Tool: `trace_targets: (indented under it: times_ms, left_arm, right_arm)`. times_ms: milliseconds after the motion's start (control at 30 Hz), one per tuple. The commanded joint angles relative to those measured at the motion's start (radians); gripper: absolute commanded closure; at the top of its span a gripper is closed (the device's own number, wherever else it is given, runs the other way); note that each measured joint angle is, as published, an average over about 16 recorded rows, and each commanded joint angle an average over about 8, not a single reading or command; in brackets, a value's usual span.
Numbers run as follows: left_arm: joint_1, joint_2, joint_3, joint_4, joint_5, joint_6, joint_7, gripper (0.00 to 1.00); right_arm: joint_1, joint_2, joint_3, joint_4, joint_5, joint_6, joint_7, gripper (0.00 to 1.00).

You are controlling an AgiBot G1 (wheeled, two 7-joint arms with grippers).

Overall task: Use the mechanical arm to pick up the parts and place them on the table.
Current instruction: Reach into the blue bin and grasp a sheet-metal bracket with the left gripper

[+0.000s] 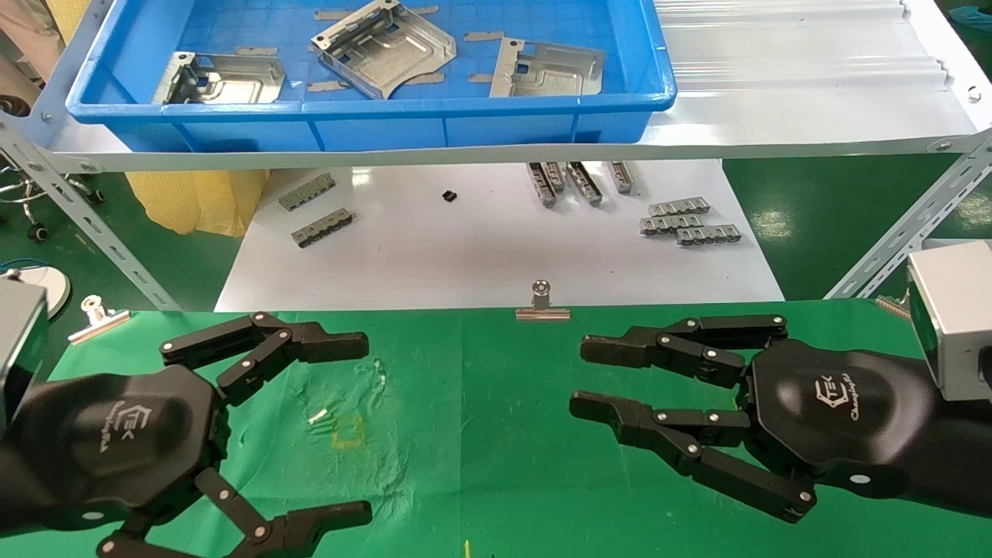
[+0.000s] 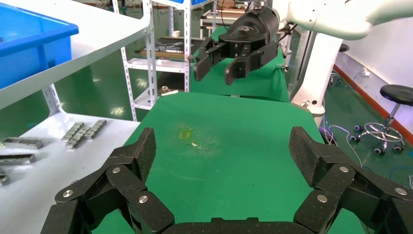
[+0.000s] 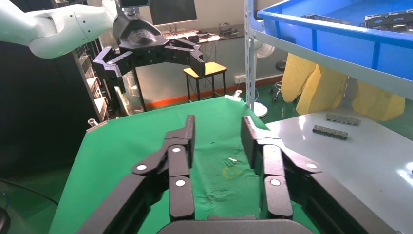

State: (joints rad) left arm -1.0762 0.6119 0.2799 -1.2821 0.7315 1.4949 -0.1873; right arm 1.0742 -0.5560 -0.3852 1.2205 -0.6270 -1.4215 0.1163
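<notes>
Three shiny stamped parts (image 1: 385, 48) lie in the tray (image 1: 496, 105); both grippers' jaws spread over wrinkled cloth.

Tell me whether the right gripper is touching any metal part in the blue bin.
Apart. In the head view the right gripper hovers open over the green cloth, while the metal parts lie in the blue bin on the shelf beyond.

Left gripper (image 1: 368, 430) and right gripper (image 1: 577, 377): each has a glossy black hexagonal palm bearing a white logo, two jointed matte-black fingers (image 1: 314, 343) with silver rivets, and textured fingertip pads. Silver wrist blocks sit at the frame's far edges. White-silver arm housings appear in the wrist views.
</notes>
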Motion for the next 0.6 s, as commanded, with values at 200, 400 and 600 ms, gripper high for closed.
trace_targets:
  times_ms: [200, 400, 600]
  left_arm:
    - [-0.001, 0.000, 0.000, 0.000, 0.000, 0.000, 0.000, 0.00]
    - [-0.057, 0.023, 0.007, 0.019, 0.025, -0.013, -0.003, 0.00]
    - [-0.230, 0.096, 0.040, 0.128, 0.100, -0.009, 0.000, 0.00]
  right_arm:
    - [0.000, 0.000, 0.000, 0.000, 0.000, 0.000, 0.000, 1.00]
    - [0.000, 0.000, 0.000, 0.000, 0.000, 0.000, 0.000, 1.00]
    - [0.000, 0.000, 0.000, 0.000, 0.000, 0.000, 0.000, 1.00]
